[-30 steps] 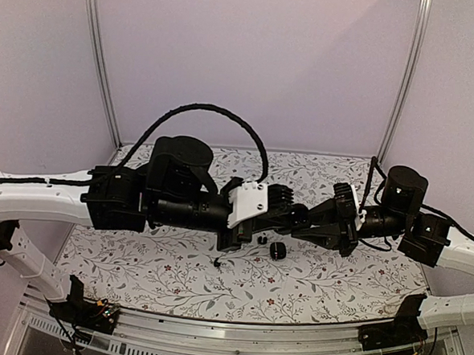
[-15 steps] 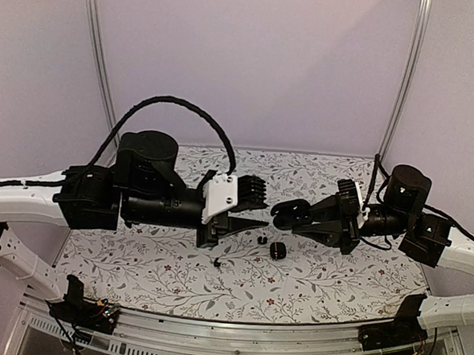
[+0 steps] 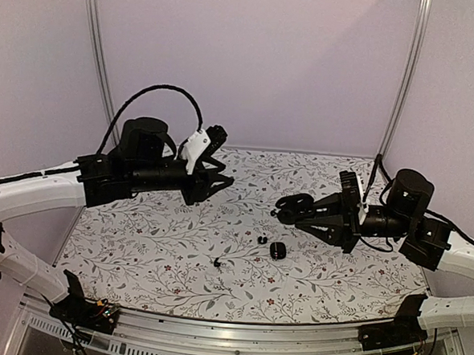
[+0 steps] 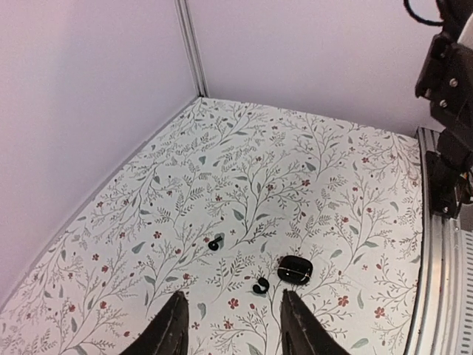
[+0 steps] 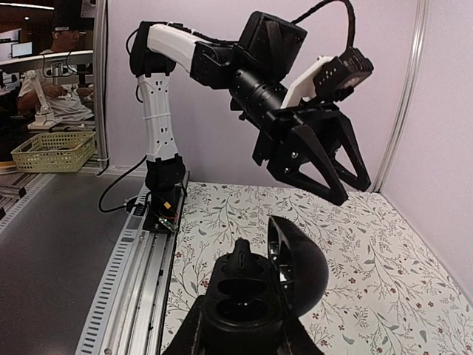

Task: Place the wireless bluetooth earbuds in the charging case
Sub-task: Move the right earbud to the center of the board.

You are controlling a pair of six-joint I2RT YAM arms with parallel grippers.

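My right gripper (image 3: 301,211) is shut on an open black charging case (image 5: 250,305), lid (image 5: 301,268) hinged up, held above the table. One small black earbud (image 5: 243,260) stands in the case's far socket; the near socket is empty. My left gripper (image 3: 218,165) is open and empty, raised at the back left, apart from the case; it also shows in the right wrist view (image 5: 319,159). Two loose earbuds lie on the table, one near the middle (image 3: 262,239) (image 4: 260,285) and one nearer the front (image 3: 217,262) (image 4: 214,243).
A second, closed black pebble-shaped case (image 3: 278,250) (image 4: 295,269) lies on the flowered table beside the middle earbud. Lilac walls close the back and sides. A metal rail (image 4: 436,266) runs along the table's near edge, by the arm bases.
My left gripper has drawn back from the held case, moving left, down and toward the back wall. The right gripper with the open case has barely moved.
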